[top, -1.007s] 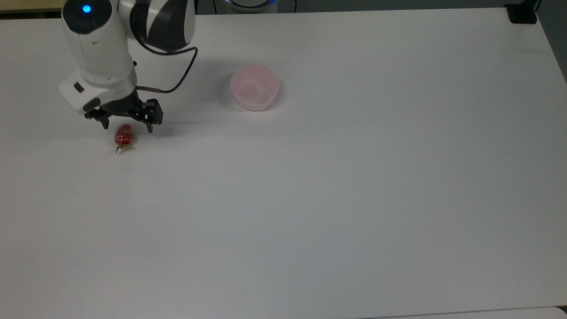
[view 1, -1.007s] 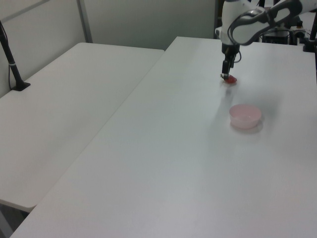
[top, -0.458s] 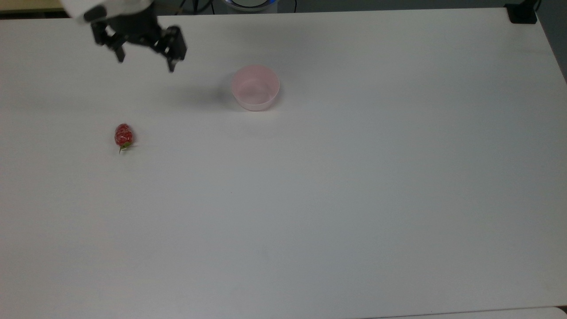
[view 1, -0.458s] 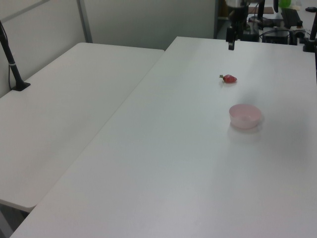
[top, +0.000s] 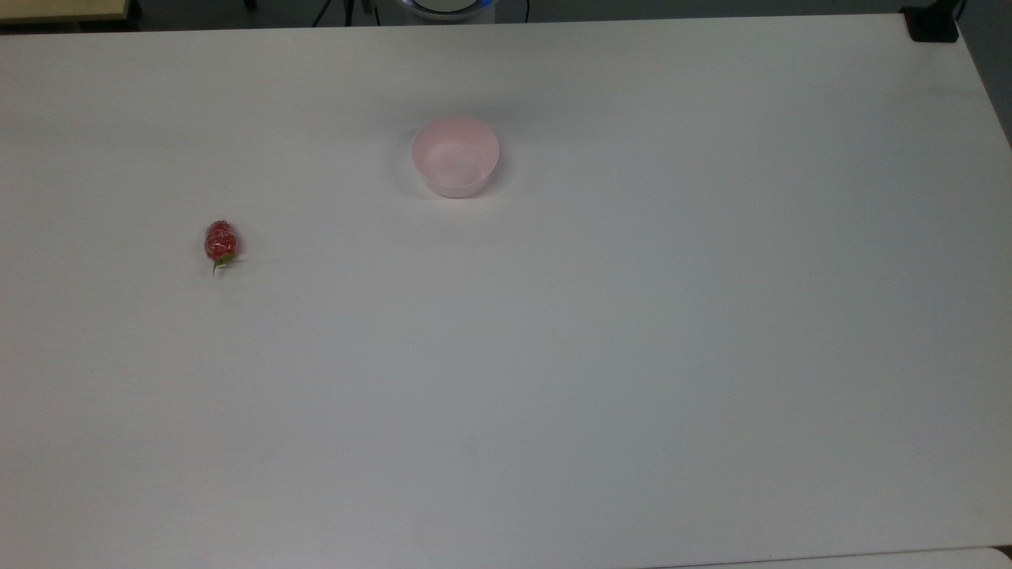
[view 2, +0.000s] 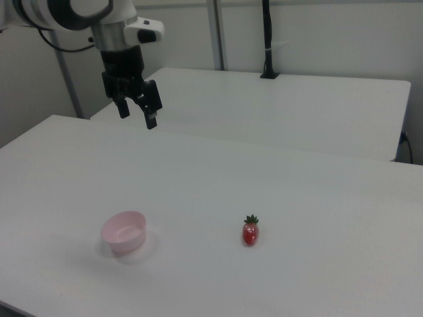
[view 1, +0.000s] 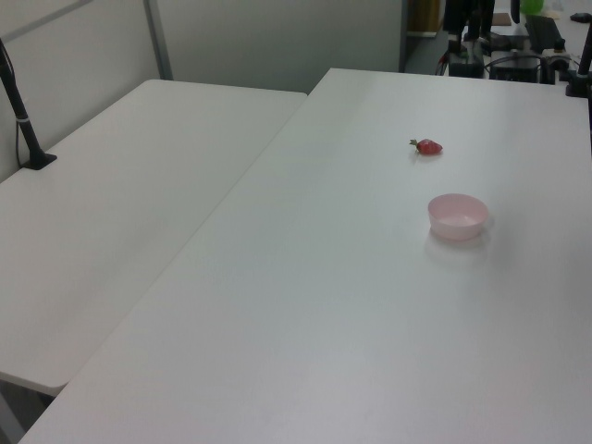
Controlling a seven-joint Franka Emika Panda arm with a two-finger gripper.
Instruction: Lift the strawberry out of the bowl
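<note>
The strawberry (top: 220,241) lies on the table (top: 632,356), well apart from the bowl (top: 455,156). In the right view the gripper (view 2: 137,111) hangs high, fingers spread, holding nothing.

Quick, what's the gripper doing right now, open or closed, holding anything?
Gripper: open, holding nothing, raised above the table. The strawberry lies on the table, apart from the bowl.

The arm (view 2: 73,16) runs off the right view's top-left corner; the bowl's (view 2: 123,232) far outer wall is hidden.
</note>
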